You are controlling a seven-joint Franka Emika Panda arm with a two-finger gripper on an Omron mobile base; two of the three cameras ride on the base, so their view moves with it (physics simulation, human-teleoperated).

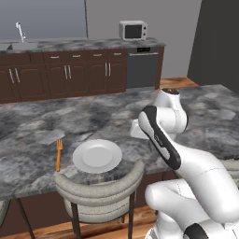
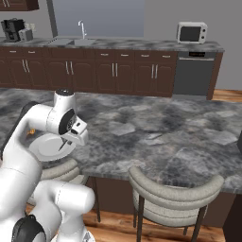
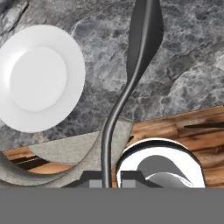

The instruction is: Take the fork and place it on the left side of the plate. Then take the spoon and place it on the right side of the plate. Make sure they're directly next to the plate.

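While jaws pinch spoon (image 3: 131,83), writing seems unreadable.

Both base views looked forward and down from behind the arm, sharing the marble counter (image 1: 37,126) and plate (image 1: 97,156); hand view looked close down at the same plate.

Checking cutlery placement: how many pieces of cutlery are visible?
2. The orange fork lies on the counter left of the plate; the spoon is held in the shut gripper.
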